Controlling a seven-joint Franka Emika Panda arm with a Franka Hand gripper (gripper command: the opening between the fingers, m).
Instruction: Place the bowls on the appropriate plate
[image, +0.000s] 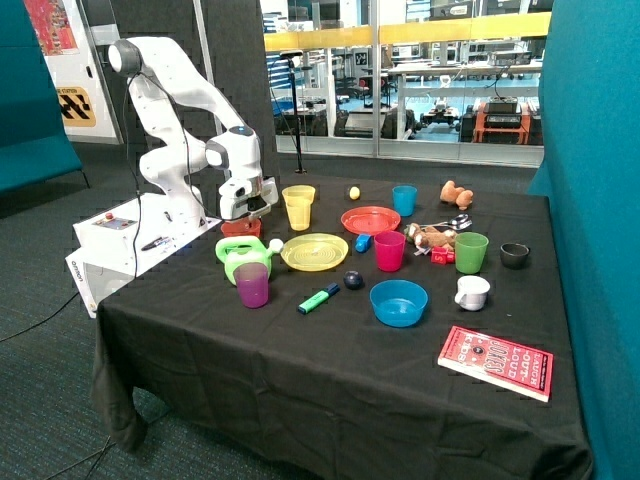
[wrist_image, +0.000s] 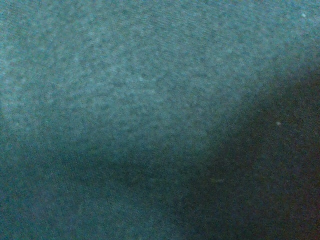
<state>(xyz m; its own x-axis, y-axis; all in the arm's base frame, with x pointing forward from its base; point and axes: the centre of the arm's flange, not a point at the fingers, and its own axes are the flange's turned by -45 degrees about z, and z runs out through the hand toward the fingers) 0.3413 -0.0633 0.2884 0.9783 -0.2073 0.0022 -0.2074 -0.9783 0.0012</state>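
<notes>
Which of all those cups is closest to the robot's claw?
The yellow cup, standing beside the gripper near the table's back edge. The purple, pink, green and blue cups all stand farther off.

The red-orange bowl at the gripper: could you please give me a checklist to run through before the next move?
1. gripper right over the red-orange bowl: ok.
2. Hold on the bowl: cannot tell; the wrist view shows nothing usable.
3. red plate bare to take it: ok.
4. yellow plate bare: ok.
5. Straight path to the red plate: not ok, the yellow cup stands between.
</notes>
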